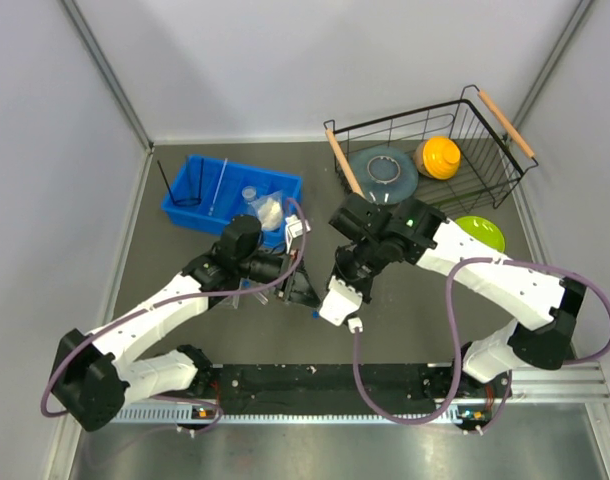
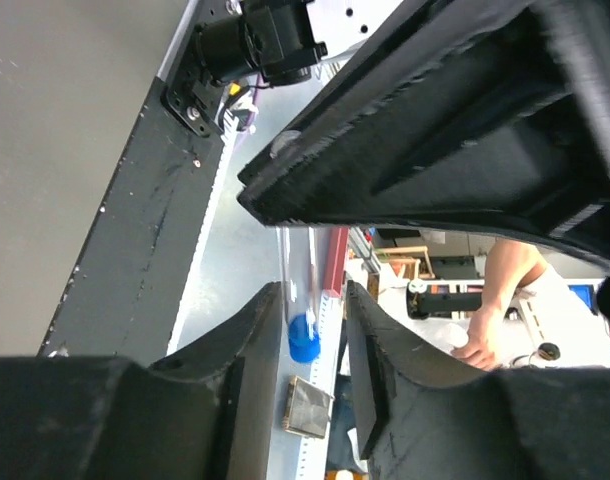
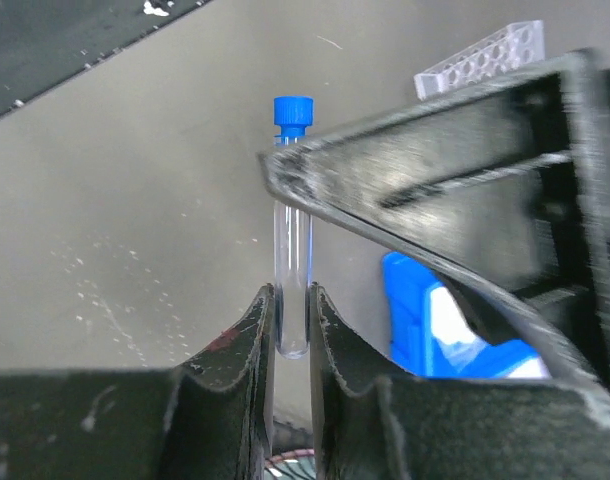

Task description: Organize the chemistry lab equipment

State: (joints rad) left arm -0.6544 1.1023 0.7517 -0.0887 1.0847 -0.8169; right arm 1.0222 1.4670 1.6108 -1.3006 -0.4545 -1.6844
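Note:
My right gripper (image 3: 292, 300) is shut on the rounded bottom end of a clear blue-capped test tube (image 3: 292, 235), and the cap points away from it. In the top view the two grippers meet at the table's middle, the right gripper (image 1: 330, 295) beside the left gripper (image 1: 303, 290). My left gripper (image 2: 313, 300) is open, and the tube's blue cap (image 2: 303, 338) shows in the gap between its fingers. A left finger (image 3: 425, 150) crosses the tube just below the cap. The clear tube rack (image 3: 482, 58) lies beyond. The ring stand (image 1: 180, 185), glass rod (image 1: 220, 182), cup (image 1: 250, 195) and white packet (image 1: 268, 212) lie in the blue bin.
The blue bin (image 1: 190, 212) stands at the back left. A black wire basket (image 1: 485, 165) at the back right holds a grey dish (image 1: 383, 172) and an orange dish (image 1: 438, 157). A green dish (image 1: 482, 233) sits just in front of it.

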